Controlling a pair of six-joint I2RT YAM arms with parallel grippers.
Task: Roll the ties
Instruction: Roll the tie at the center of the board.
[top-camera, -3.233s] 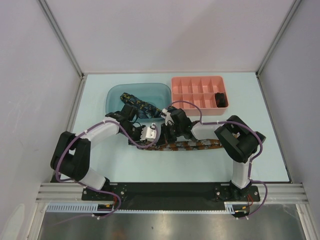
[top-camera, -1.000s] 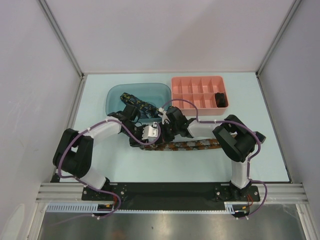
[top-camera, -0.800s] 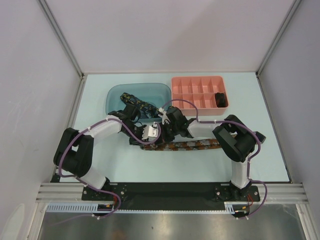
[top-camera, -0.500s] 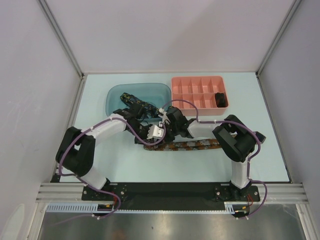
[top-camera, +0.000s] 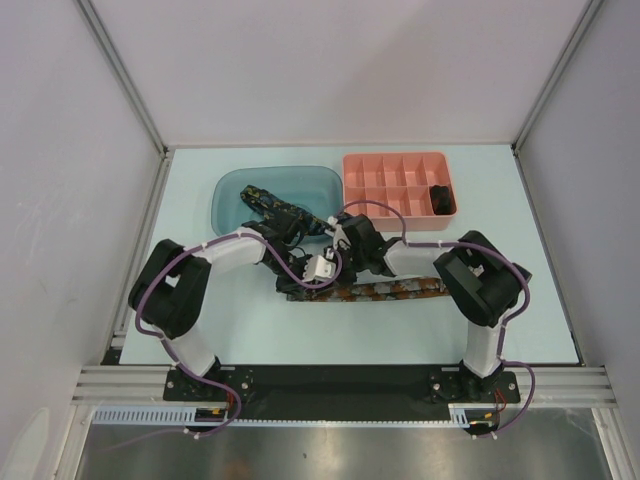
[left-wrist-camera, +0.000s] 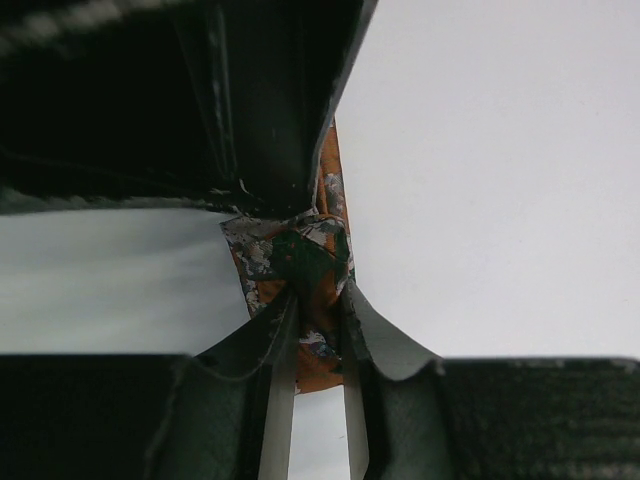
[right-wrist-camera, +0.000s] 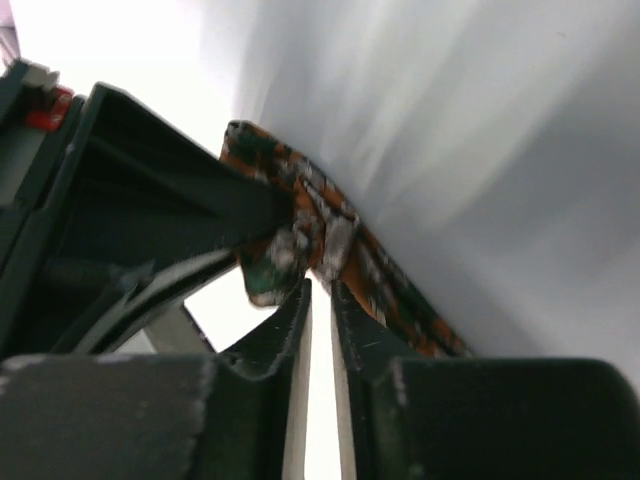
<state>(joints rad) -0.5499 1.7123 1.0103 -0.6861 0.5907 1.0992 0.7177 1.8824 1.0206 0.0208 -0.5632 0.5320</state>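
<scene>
The orange-flecked tie (top-camera: 400, 289) lies flat across the table, its left end bunched between the two grippers. My left gripper (top-camera: 318, 283) is shut on that bunched end (left-wrist-camera: 300, 262), with fabric pinched between its fingers (left-wrist-camera: 318, 300). My right gripper (top-camera: 341, 271) faces it from the right. Its jaws (right-wrist-camera: 320, 290) stand a narrow slit apart with light showing through, and the tie (right-wrist-camera: 400, 300) touches only their tips. The navy speckled tie (top-camera: 276, 207) lies loose in the blue tub (top-camera: 228, 188). A rolled dark bundle (top-camera: 440, 198) sits in a right-hand compartment of the pink tray (top-camera: 395, 156).
The blue tub stands at the back left and the pink divided tray at the back right, both just behind the grippers. The two arms' elbows (top-camera: 170, 295) (top-camera: 480, 285) flank the tie. White walls enclose the table on three sides.
My left arm has swung rightward along the tie and its gripper has closed on the bunched end. The right gripper's jaws have parted slightly from fully shut.
</scene>
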